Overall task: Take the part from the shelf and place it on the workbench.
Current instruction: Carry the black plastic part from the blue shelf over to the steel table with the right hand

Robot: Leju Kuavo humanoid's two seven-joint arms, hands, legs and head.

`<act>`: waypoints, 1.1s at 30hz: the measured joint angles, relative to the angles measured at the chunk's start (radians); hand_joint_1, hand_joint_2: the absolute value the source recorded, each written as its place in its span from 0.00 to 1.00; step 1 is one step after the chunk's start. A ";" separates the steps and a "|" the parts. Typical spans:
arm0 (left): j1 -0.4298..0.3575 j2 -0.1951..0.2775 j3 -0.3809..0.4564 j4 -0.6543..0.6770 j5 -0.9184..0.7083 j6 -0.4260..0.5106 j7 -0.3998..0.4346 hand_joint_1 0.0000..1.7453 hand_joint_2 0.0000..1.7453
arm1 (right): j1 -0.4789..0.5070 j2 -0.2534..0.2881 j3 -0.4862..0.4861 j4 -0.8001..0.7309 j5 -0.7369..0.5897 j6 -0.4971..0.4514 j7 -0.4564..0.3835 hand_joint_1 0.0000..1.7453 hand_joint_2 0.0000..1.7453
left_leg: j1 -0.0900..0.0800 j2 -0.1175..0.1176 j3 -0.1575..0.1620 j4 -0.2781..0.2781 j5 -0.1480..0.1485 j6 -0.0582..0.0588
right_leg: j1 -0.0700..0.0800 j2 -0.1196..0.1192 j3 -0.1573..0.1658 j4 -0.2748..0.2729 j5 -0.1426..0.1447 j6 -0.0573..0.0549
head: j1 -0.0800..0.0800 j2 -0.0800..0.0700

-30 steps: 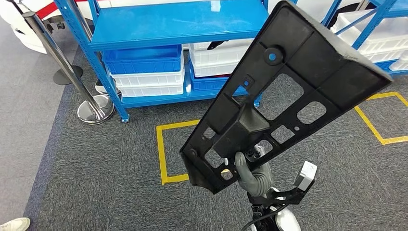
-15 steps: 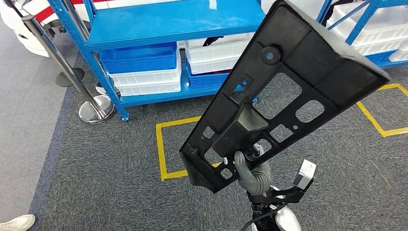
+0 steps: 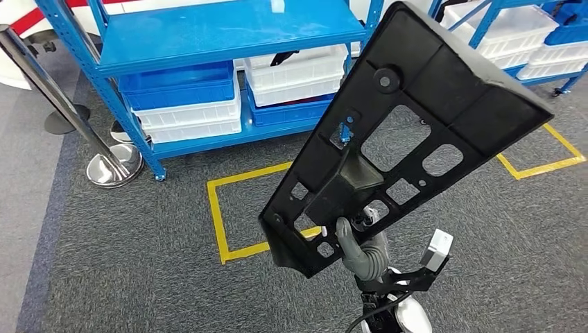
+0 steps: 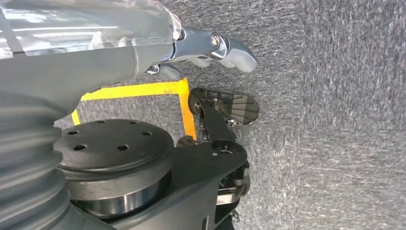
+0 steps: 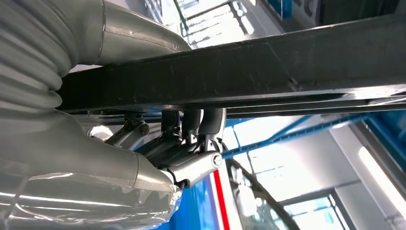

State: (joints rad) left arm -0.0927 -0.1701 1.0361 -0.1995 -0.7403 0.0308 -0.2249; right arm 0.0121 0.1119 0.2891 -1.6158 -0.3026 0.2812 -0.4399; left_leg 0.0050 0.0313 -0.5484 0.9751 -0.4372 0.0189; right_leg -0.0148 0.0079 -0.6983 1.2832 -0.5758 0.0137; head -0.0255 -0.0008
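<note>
1. Two things differ from half a second back: the whole head view is sliding, so the blue shelf (image 3: 208, 35), the bins and the yellow floor squares all sit further left than before. That's the camera moving, not the stuff. The black part (image 3: 409, 132) and the hand under it are staying put in the picture.
2. Going left to right in the head view: one chrome post (image 3: 69, 121) with a round base, then the shelf holding two blue bins (image 3: 177, 84) and about three white bins (image 3: 295, 69) on its lower level.
3. Next come two yellow floor squares (image 3: 220, 225), one under the part and one further right.
4. One part, a flat black plate with cutouts, is being held up tilted over the grey carpet (image 3: 125, 270), clear of the shelf.
5. Right hand (image 3: 360, 250) is gripping its lower end, thumb on the face; the wrist view shows the fingers (image 5: 191, 129) curled against the part's edge.
6. Left hand (image 4: 210, 52) is hanging over the carpet holding nothing; its fingers are open.
</note>
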 joint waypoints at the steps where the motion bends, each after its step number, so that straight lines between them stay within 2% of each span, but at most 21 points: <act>1: 0.000 0.000 0.000 0.000 -0.002 -0.001 -0.001 0.00 1.00 | 0.001 0.000 0.000 0.001 0.000 -0.001 0.000 1.00 1.00 | 0.000 0.008 -0.001 0.003 -0.001 -0.001 | 0.000 -0.005 0.021 -0.039 0.029 -0.001 | 0.000 0.000; 3: -0.001 0.000 0.000 0.000 -0.003 -0.003 -0.003 0.00 1.00 | 0.001 0.000 0.000 0.002 0.000 -0.003 -0.001 1.00 1.00 | -0.003 0.023 -0.002 0.011 -0.005 -0.007 | 0.003 -0.035 0.093 -0.176 0.089 -0.006 | 0.000 0.000; 5: -0.001 0.000 0.000 0.000 -0.003 -0.003 -0.005 0.00 1.00 | 0.000 0.000 0.000 0.001 0.000 -0.005 -0.002 1.00 1.00 | -0.008 0.036 -0.003 0.019 -0.010 -0.016 | 0.009 -0.055 0.131 -0.257 0.110 -0.016 | -0.001 0.000; 7: -0.001 0.000 0.000 0.000 -0.004 -0.003 -0.007 0.00 1.00 | 0.001 0.000 0.000 0.001 0.000 -0.008 -0.005 1.00 1.00 | -0.011 0.050 -0.004 0.021 -0.010 -0.025 | 0.011 -0.043 0.127 -0.264 0.111 -0.027 | -0.001 0.000; 9: -0.003 0.000 0.000 0.000 -0.007 -0.003 -0.009 0.00 1.00 | 0.003 0.000 0.000 0.001 0.000 -0.010 -0.011 1.00 1.00 | -0.008 0.042 -0.010 0.035 -0.024 -0.038 | 0.008 -0.027 0.123 -0.268 0.118 -0.040 | -0.001 0.000; 11: -0.002 0.000 0.000 0.000 -0.010 -0.003 -0.010 0.00 1.00 | 0.003 0.000 0.000 0.001 0.001 -0.011 -0.017 1.00 1.00 | -0.003 0.005 -0.044 0.117 -0.081 -0.048 | 0.004 -0.013 0.119 -0.271 0.126 -0.051 | -0.002 0.000; 13: 0.001 0.001 0.000 0.000 -0.012 -0.004 -0.010 0.00 1.00 | 0.003 0.000 0.000 0.002 0.001 -0.014 -0.019 1.00 1.00 | -0.001 -0.019 -0.100 0.254 -0.151 -0.053 | 0.005 0.005 0.111 -0.269 0.130 -0.055 | -0.002 0.000; 14: 0.002 0.001 0.000 0.000 -0.013 -0.004 -0.010 0.00 1.00 | 0.004 -0.001 0.000 0.003 0.002 -0.016 -0.020 1.00 1.00 | -0.001 -0.022 -0.121 0.302 -0.167 -0.054 | 0.005 0.015 0.108 -0.268 0.131 -0.055 | -0.002 0.000; 15: 0.003 0.001 0.000 0.000 -0.014 -0.004 -0.010 0.00 1.00 | 0.004 -0.001 0.000 0.005 0.002 -0.020 -0.021 1.00 1.00 | -0.001 -0.023 -0.124 0.314 -0.162 -0.053 | 0.005 0.025 0.105 -0.265 0.132 -0.055 | -0.002 0.000; 16: 0.003 0.001 0.000 0.000 -0.015 -0.004 -0.010 0.00 1.00 | 0.005 -0.001 0.000 0.006 0.002 -0.023 -0.023 1.00 1.00 | -0.001 -0.025 -0.107 0.285 -0.138 -0.051 | 0.005 0.037 0.104 -0.263 0.133 -0.054 | -0.002 0.000; 17: 0.002 0.002 0.000 0.000 -0.016 -0.004 -0.011 0.00 1.00 | 0.006 -0.001 0.000 0.007 0.002 -0.026 -0.025 1.00 1.00 | 0.000 -0.032 -0.075 0.223 -0.102 -0.048 | 0.005 0.048 0.103 -0.261 0.133 -0.053 | -0.002 0.000; 19: 0.001 0.005 0.000 0.000 -0.018 -0.004 -0.012 0.00 1.00 | 0.005 -0.001 0.000 0.007 0.002 -0.029 -0.032 1.00 1.00 | 0.000 -0.071 -0.007 0.086 -0.051 -0.039 | 0.006 0.069 0.101 -0.257 0.136 -0.048 | -0.001 0.000; 21: 0.000 0.009 0.000 0.000 -0.018 -0.004 -0.013 0.00 1.00 | 0.005 -0.001 0.000 0.007 0.002 -0.029 -0.035 1.00 1.00 | -0.001 -0.094 0.019 0.028 -0.043 -0.031 | 0.004 0.087 0.094 -0.257 0.141 -0.036 | -0.001 0.000; 23: -0.001 0.011 0.000 0.000 -0.018 -0.003 -0.015 0.00 1.00 | 0.005 -0.001 -0.001 0.006 0.002 -0.029 -0.035 1.00 1.00 | 0.000 -0.078 0.021 0.019 -0.038 -0.022 | 0.002 0.100 0.087 -0.259 0.148 -0.022 | -0.001 0.000; 25: -0.003 0.013 0.000 0.000 -0.019 0.000 -0.017 0.00 1.00 | 0.005 -0.001 -0.002 0.004 0.002 -0.028 -0.035 1.00 1.00 | 0.004 -0.057 0.024 0.006 -0.027 -0.009 | 0.004 0.069 0.073 -0.233 0.129 -0.012 | 0.002 0.000; 26: -0.002 0.014 0.000 0.000 -0.021 0.002 -0.017 0.00 1.00 | 0.003 -0.001 -0.003 0.003 0.002 -0.028 -0.035 1.00 1.00 | 0.006 -0.045 0.025 0.001 -0.023 -0.004 | 0.005 0.044 0.054 -0.192 0.103 -0.008 | 0.004 0.000; 27: -0.002 0.015 0.000 0.000 -0.022 0.004 -0.018 0.00 1.00 | 0.002 -0.001 -0.003 0.002 0.002 -0.028 -0.035 1.00 1.00 | 0.004 -0.033 0.024 0.000 -0.022 -0.001 | 0.004 0.020 0.027 -0.134 0.069 -0.004 | 0.007 0.000; 29: 0.000 0.017 0.000 0.000 -0.026 0.008 -0.017 0.00 1.00 | 0.003 -0.001 -0.004 0.003 0.002 -0.028 -0.035 1.00 1.00 | 0.002 -0.008 0.020 0.001 -0.022 0.001 | 0.000 0.003 -0.030 -0.012 0.016 0.003 | 0.008 0.000; 30: 0.000 0.018 0.000 0.000 -0.027 0.009 -0.017 0.00 1.00 | 0.004 -0.001 -0.005 0.003 0.002 -0.028 -0.035 1.00 1.00 | 0.001 0.005 0.019 0.002 -0.022 0.000 | -0.002 -0.001 -0.039 0.012 0.013 0.006 | 0.008 0.000; 31: 0.000 0.019 0.000 0.000 -0.027 0.010 -0.017 0.00 1.00 | 0.004 -0.001 -0.006 0.004 0.002 -0.028 -0.035 1.00 1.00 | 0.001 0.017 0.018 0.004 -0.023 -0.001 | -0.003 -0.005 -0.028 -0.003 0.029 0.007 | 0.008 0.000; 33: -0.001 0.019 0.000 0.000 -0.028 0.011 -0.017 0.00 1.00 | 0.004 -0.001 -0.009 0.003 0.002 -0.028 -0.035 1.00 1.00 | 0.001 0.037 0.019 0.009 -0.028 -0.008 | -0.004 -0.033 0.044 -0.128 0.085 0.005 | 0.008 0.000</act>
State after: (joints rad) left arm -0.0940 -0.1514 1.0361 -0.1999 -0.7682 0.0418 -0.2419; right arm 0.0160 0.1106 0.2804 -1.6127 -0.3010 0.2537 -0.4749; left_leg 0.0055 0.0683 -0.5289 0.9844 -0.4654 0.0108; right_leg -0.0183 -0.0255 -0.6547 1.1547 -0.4905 0.0187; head -0.0173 -0.0008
